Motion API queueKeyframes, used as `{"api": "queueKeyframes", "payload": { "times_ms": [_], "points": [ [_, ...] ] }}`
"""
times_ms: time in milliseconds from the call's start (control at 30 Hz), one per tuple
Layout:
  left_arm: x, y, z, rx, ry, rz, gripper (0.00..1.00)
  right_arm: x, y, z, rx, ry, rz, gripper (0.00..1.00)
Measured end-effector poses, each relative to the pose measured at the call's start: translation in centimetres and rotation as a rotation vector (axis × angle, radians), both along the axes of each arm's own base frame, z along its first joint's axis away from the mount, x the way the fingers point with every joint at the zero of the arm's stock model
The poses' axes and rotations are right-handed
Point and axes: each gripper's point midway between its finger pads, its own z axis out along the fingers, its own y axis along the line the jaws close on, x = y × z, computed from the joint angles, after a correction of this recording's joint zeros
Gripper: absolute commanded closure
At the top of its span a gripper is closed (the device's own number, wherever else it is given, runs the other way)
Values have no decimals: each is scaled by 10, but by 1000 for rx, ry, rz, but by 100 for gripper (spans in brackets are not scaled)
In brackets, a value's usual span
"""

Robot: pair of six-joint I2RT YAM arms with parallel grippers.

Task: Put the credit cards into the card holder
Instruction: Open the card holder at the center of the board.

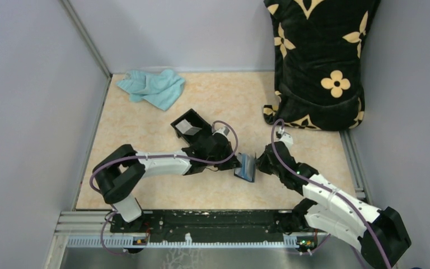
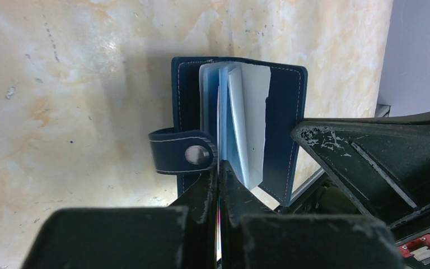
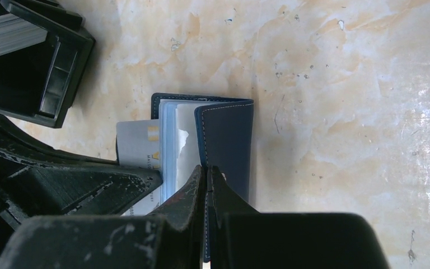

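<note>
On my overhead feed the card holder [image 1: 245,167] stands open on edge mid-bench [image 1: 218,101]. The left end effector [image 1: 237,162] is against its left side and the right end effector [image 1: 259,165] against its right. Behind the left arm sits a black box [image 1: 195,115] with a pale card [image 1: 186,128] inside. A teal cloth [image 1: 152,88] lies far left, a flowered bag [image 1: 319,61] far right.

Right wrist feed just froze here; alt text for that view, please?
The right pincer is shut on the navy cover of the open card holder. A grey card sticks out from its left side; a black box sits top left.
</note>
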Motion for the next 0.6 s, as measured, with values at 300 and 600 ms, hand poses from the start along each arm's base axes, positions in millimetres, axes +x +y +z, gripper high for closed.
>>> {"api": "queueKeyframes", "payload": {
  "times_ms": [300,600],
  "points": [
    [-12,-12,-13,3,16,-42,100,-3,-5,-4,-1,-2,-11,100],
    [-16,-34,-4,-24,2,-74,100,-4,-11,-10,-4,2,-30,100]
  ]
}}
